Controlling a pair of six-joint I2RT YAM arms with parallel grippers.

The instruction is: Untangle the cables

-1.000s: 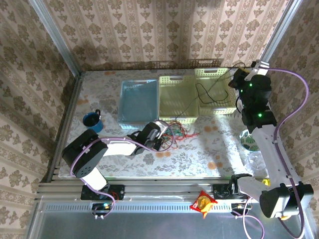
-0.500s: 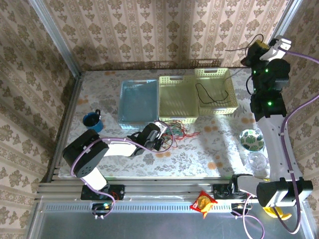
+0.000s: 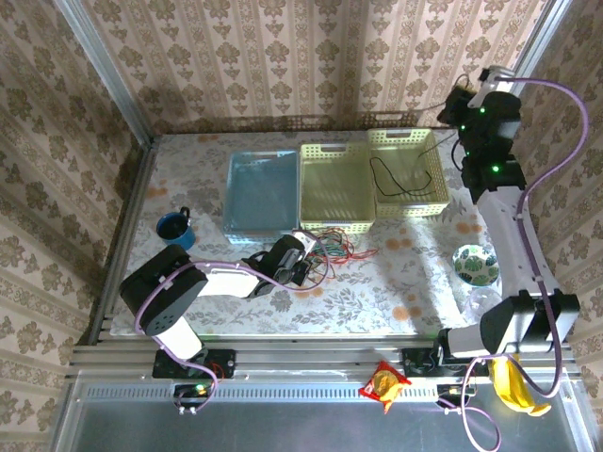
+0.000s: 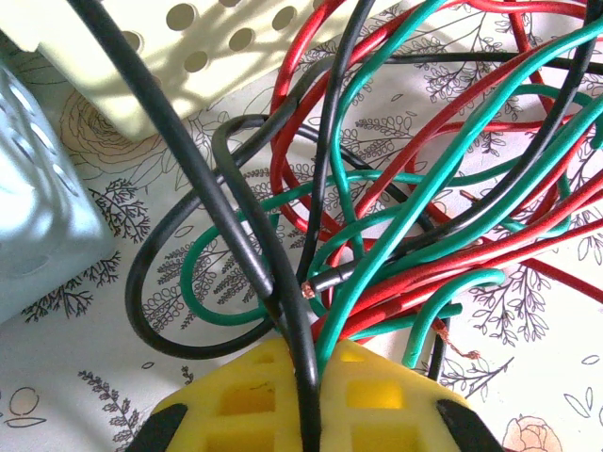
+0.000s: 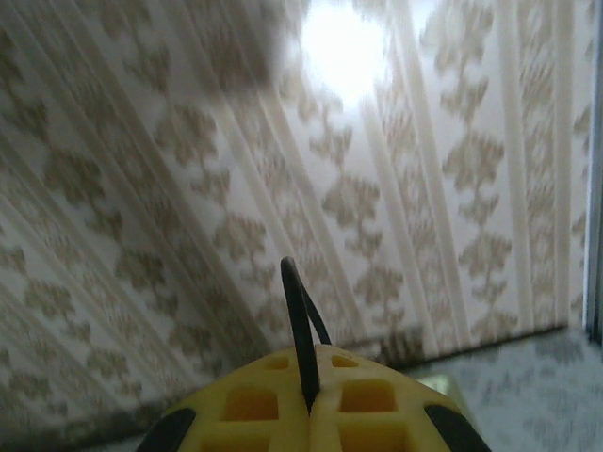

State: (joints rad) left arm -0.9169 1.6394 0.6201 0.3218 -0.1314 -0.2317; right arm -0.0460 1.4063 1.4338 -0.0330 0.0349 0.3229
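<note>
Cables, red, green and black, lie knotted at centre frame just below the middle yellow basket, with my left claw pinched tight on a black strand there, so most of the job remains. Two black cables are freed: one lies in the right yellow basket and the other hangs from my right claw, clamped on it at upper right. The middle yellow basket and the blue bin look empty.
</note>
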